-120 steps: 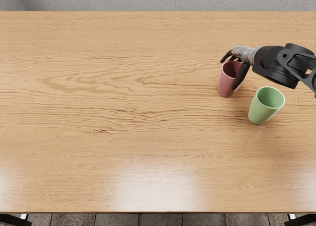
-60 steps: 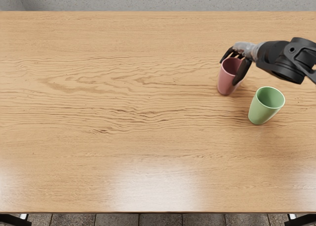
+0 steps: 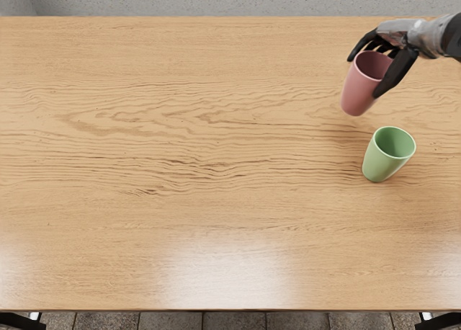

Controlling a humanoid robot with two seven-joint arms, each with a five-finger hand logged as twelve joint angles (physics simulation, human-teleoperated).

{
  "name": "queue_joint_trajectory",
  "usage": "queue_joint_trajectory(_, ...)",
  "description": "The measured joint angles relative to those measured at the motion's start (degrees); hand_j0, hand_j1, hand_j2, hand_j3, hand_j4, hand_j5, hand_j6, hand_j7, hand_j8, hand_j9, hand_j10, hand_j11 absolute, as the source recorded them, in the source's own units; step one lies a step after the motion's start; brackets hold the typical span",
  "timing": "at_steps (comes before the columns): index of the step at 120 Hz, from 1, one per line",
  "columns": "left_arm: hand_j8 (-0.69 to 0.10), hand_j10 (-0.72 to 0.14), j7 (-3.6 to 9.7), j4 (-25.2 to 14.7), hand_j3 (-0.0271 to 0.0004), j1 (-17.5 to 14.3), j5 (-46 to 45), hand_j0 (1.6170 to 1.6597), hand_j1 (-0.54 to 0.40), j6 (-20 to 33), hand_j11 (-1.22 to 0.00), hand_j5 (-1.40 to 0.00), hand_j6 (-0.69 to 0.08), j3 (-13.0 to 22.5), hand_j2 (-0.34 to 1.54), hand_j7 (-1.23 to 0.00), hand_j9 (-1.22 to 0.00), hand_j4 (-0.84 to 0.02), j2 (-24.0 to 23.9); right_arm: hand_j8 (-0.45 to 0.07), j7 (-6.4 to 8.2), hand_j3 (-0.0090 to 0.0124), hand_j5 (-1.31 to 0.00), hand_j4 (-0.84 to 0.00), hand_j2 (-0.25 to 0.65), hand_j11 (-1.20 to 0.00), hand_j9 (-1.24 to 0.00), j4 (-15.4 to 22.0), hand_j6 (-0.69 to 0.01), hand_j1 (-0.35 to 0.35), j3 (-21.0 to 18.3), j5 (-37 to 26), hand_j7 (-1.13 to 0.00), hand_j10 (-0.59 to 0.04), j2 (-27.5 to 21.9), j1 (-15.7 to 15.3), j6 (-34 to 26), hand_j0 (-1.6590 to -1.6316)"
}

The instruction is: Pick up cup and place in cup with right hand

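Pink tapered cup, aloft, mouth up, fingers of right hand curled round it

The desk looks like grained wood, glossy near its front edge. Above the desk, the pink cup looks like smooth plastic, as does the green cup on it.

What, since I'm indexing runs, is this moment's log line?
right hand: holding pink cup above table | green cup: standing on table | nesting: not done
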Motion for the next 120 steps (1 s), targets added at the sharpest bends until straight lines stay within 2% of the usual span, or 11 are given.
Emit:
queue_joint_trajectory(12, 0.0, 0.0, 0.0, 0.0, 0.0, 0.0, 0.0, 1.6581, 0.349, 0.0, 0.0, 0.0, 0.0, 0.01, 0.0, 0.0, 0.0, 0.0, 0.0, -0.27, 0.0, 0.0, -0.63, -0.444, -0.138, -0.62, -0.62, 2.71, -0.344, 0.017, -0.22, 1.44, -0.61, -0.391, -3.81, 1.08, 2.04, -1.6525)
queue_joint_trajectory(13, 0.0, 0.0, 0.0, 0.0, 0.0, 0.0, 0.0, 1.6581, 0.349, 0.0, 0.0, 0.0, 0.0, 0.01, 0.0, 0.0, 0.0, 0.0, 0.0, -0.271, 0.0, 0.0001, -0.63, -0.444, -0.135, -0.62, -0.62, 2.95, -0.346, 0.013, -0.26, 1.52, -0.61, -0.392, -4.14, 1.12, 2.16, -1.6524)
queue_joint_trajectory(14, 0.0, 0.0, 0.0, 0.0, 0.0, 0.0, 0.01, 1.6581, 0.349, 0.0, 0.0, 0.0, 0.0, 0.01, 0.0, 0.0, 0.0, 0.0, 0.0, -0.271, 0.0, 0.0012, -0.63, -0.443, -0.142, -0.62, -0.63, 3.18, -0.342, 0.011, -0.31, 1.59, -0.61, -0.389, -4.46, 1.17, 2.3, -1.6524)
queue_joint_trajectory(17, 0.0, 0.0, 0.0, 0.0, 0.0, 0.0, 0.0, 1.6581, 0.349, 0.0, 0.0, 0.0, 0.0, 0.01, 0.0, 0.0, 0.0, 0.0, 0.0, -0.271, 0.0, 0.0006, -0.63, -0.442, -0.11, -0.62, -0.63, 3.77, -0.341, 0.022, -0.38, 1.78, -0.61, -0.389, -5.46, 1.27, 2.85, -1.653)
queue_joint_trajectory(22, 0.0, 0.0, 0.0, 0.0, 0.0, 0.0, 0.01, 1.6581, 0.349, 0.0, 0.0, 0.0, 0.0, 0.02, 0.0, 0.0, 0.0, 0.0, 0.0, -0.267, 0.0, 0.001, -0.64, -0.44, -0.09, -0.62, -0.63, 4.81, -0.337, 0.03, -0.44, 2.04, -0.61, -0.385, -7.32, 1.39, 3.77, -1.6535)
queue_joint_trajectory(29, 0.0, 0.0, 0.0, 0.0, 0.0001, 0.0, 0.01, 1.6581, 0.349, 0.0, 0.0, 0.0, 0.0, 0.01, 0.0, 0.0, 0.0, 0.0, 0.0, -0.264, 0.0, 0.0013, -0.64, -0.437, -0.101, -0.63, -0.63, 6.64, -0.347, 0.023, -0.56, 2.57, -0.61, -0.384, -10.01, 1.48, 4.72, -1.6536)
queue_joint_trajectory(42, 0.0, 0.0, 0.0, 0.0, 0.0, 0.0, 0.01, 1.6581, 0.349, 0.0, 0.0, 0.0, 0.0, 0.01, 0.0, 0.0, 0.0, 0.0, 0.0, -0.26, 0.01, 0.002, -0.65, -0.432, 0.007, -0.64, -0.64, 8.62, -0.347, 0.062, -0.72, 3.22, -0.61, -0.374, -13.09, 1.45, 6.29, -1.6562)
queue_joint_trajectory(47, 0.0, 0.0, 0.0, 0.0, 0.0, 0.0, 0.01, 1.6581, 0.349, 0.0, 0.0, 0.0, 0.0, 0.01, 0.0, 0.0, 0.0, 0.0, 0.0, -0.255, 0.01, 0.0014, -0.65, -0.434, 0.041, -0.64, -0.64, 9.09, -0.342, 0.075, -0.78, 3.31, -0.61, -0.369, -13.68, 1.34, 6.58, -1.6568)
queue_joint_trajectory(55, 0.0, 0.0, 0.0, 0.0, 0.0, 0.0, 0.01, 1.6581, 0.349, 0.0, 0.0, 0.0, 0.0, 0.01, 0.0, 0.0, 0.0, 0.0, 0.0, -0.246, 0.01, 0.0007, -0.65, -0.44, 0.043, -0.64, -0.65, 9.54, -0.332, 0.083, -1.09, 3.4, -0.61, -0.363, -14.25, 1.16, 6.85, -1.6569)
queue_joint_trajectory(86, 0.0, 0.0, 0.0, 0.0, -0.0001, 0.0, 0.02, 1.6581, 0.349, 0.0, 0.0, 0.0, 0.0, 0.0, 0.0, 0.0, 0.0, 0.0, 0.0, -0.227, 0.0, 0.0005, -0.65, -0.452, 0.009, -0.65, -0.65, 10.83, -0.307, 0.09, -1.64, 3.54, -0.62, -0.34, -14.9, 0.28, 7.71, -1.6566)
queue_joint_trajectory(120, 0.0, 0.0, 0.0, 0.0, -0.0001, 0.0, 0.02, 1.6581, 0.349, 0.0, 0.0, 0.0, 0.0, 0.01, 0.0, 0.0, 0.0, 0.0, 0.0, -0.225, 0.0, 0.0003, -0.65, -0.455, 0.033, -0.65, -0.65, 13.67, -0.299, 0.102, -1.63, 4.77, -0.62, -0.345, -17.2, -0.86, 7.9, -1.6566)
